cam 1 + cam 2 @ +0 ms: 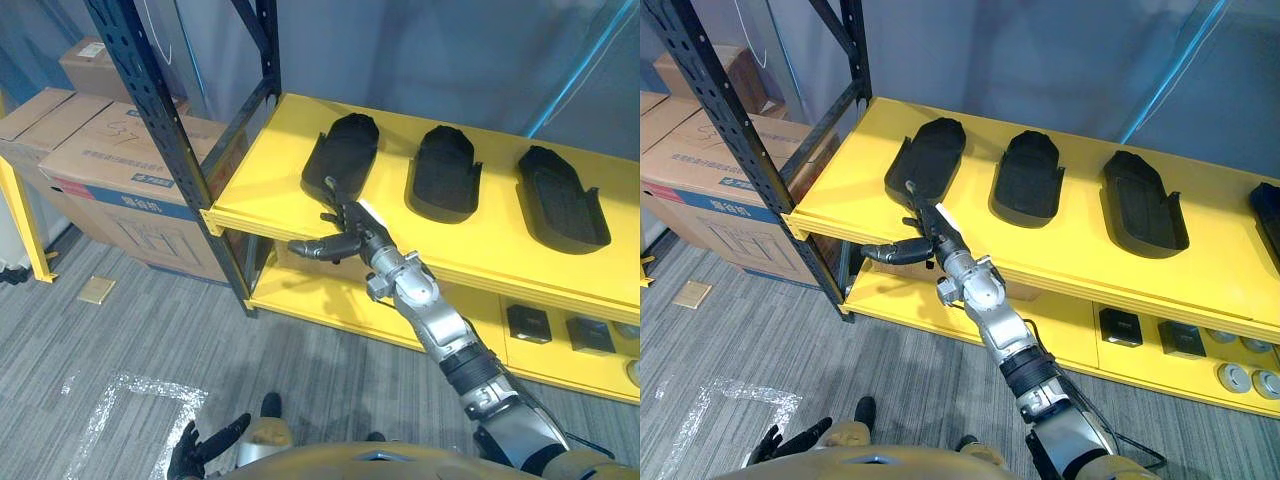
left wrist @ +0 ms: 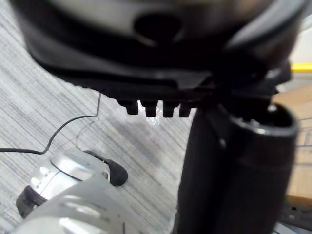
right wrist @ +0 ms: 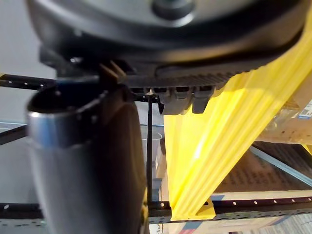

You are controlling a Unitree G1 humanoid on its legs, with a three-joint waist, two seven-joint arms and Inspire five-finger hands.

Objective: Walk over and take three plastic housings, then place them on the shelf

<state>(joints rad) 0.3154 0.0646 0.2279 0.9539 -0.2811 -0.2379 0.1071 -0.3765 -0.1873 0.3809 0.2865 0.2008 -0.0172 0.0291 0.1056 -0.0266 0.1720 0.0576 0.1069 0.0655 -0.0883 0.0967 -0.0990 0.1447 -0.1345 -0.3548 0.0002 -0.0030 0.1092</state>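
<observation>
**Robot hand open at shelf edge, four housings in a row**

The left robot hand (image 1: 200, 448) hung low at 7 o'clock in the head view, its fingers relaxed and spread. Cardboard boxes (image 1: 110, 170) stood at 9 o'clock, behind the rack's dark upright (image 1: 148, 100). The right robot hand (image 1: 348, 234) was stretched to the front edge of the yellow shelf (image 1: 262, 190), fingers straight, thumb out toward 9 o'clock, gripping nothing. Its fingertips lay at the near end of the left housing (image 1: 342, 152); whether they touched it could not be told. The other three housings lay toward 3 o'clock on the same shelf, each apart from the next. Small black boxes (image 1: 528, 322) sat on the lower shelf (image 1: 300, 295) at 4 o'clock.
</observation>
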